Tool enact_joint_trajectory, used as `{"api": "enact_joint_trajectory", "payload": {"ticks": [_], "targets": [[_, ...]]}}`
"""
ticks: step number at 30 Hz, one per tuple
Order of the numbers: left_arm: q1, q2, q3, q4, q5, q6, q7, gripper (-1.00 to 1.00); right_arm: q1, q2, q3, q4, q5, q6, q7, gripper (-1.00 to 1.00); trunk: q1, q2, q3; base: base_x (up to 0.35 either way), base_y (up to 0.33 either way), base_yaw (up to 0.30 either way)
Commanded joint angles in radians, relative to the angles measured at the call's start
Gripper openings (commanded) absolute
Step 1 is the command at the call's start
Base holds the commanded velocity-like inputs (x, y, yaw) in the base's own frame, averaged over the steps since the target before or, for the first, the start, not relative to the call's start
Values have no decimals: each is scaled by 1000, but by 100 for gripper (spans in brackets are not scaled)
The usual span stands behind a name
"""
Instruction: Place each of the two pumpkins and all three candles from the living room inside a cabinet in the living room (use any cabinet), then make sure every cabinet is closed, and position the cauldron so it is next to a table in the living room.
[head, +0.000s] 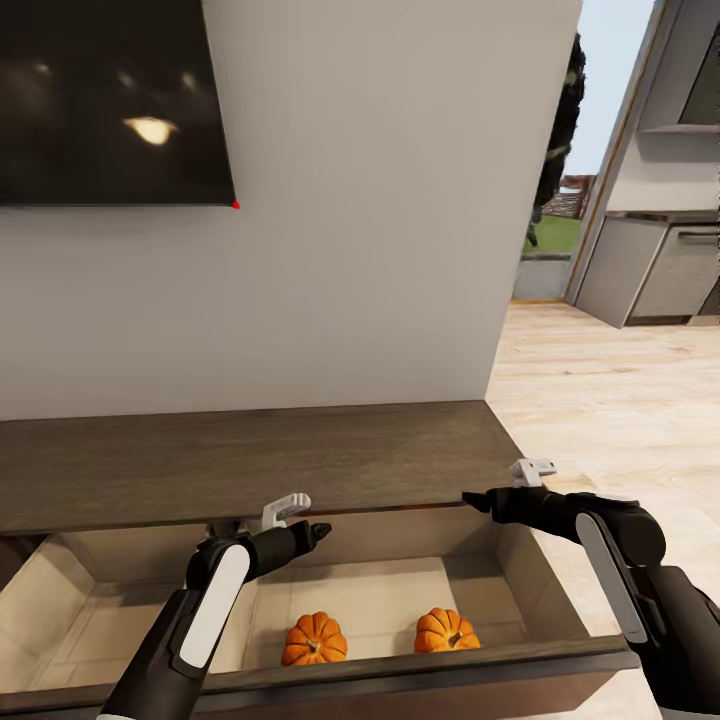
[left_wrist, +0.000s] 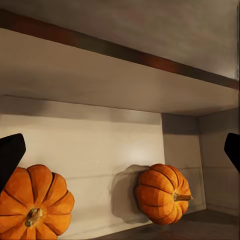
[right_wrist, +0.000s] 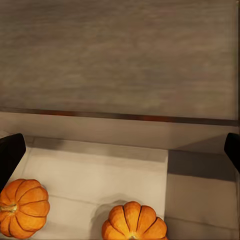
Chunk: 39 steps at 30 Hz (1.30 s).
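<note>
The long dark-brown cabinet (head: 250, 460) stands against the wall with one drawer (head: 545, 590) pulled out, its inside pale beige. Two orange pumpkins lie on the drawer floor, one to the left (head: 314, 640) (left_wrist: 37, 202) (right_wrist: 22, 207) and one to the right (head: 446, 631) (left_wrist: 162, 192) (right_wrist: 134, 222). My left gripper (head: 318, 531) (left_wrist: 120, 152) hovers open over the drawer's back left, above the left pumpkin and holding nothing. My right gripper (head: 470, 497) (right_wrist: 120, 152) is open and empty at the drawer's back right corner. The candles and the cauldron are out of view.
A dark TV screen (head: 110, 100) hangs on the white wall above the cabinet. To the right the wall ends, and light wood floor (head: 600, 400) leads to grey kitchen units (head: 650, 270) and a doorway to the outside.
</note>
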Motion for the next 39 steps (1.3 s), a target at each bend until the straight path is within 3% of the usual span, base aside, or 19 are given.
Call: {"api": "enact_joint_trajectory", "payload": {"ticks": [1, 9, 17, 19, 22, 26, 34, 39], "targets": [[0, 0, 0, -1, 10, 2, 10, 100, -1, 0, 0, -1, 2, 4, 5, 100, -1, 0, 3, 0, 0, 0], [0, 0, 0, -5, 11, -3, 8, 100, -1, 0, -1, -1, 2, 4, 5, 100, -2, 0, 11, 0, 0, 0], [35, 1, -1, -110, 12, 0, 7, 100, -1, -1, -4, -1, 2, 4, 5, 100, -2, 0, 11, -165, -19, 0], [39, 1, -10, -132, 12, 2, 7, 100, -1, -3, -13, -1, 3, 4, 5, 100, -2, 0, 11, -314, -8, 0], [43, 4, -55, -194, 11, 2, 9, 100, -3, -18, -80, -1, 3, -7, 5, 100, -2, 0, 11, -331, -3, 0], [47, 3, -94, -229, 12, 0, 11, 100, -2, -31, -119, -1, 2, -31, 8, 100, -2, 0, 11, -341, -1, 0], [58, 5, -108, -232, 10, -4, 14, 100, -2, -36, -134, -1, 2, -42, 9, 100, -2, 0, 11, -346, 0, 0], [128, 14, -125, -233, -5, -33, 28, 100, -2, -36, -134, -2, 2, -44, 9, 100, -2, 0, 11, -346, 0, 0]]}}
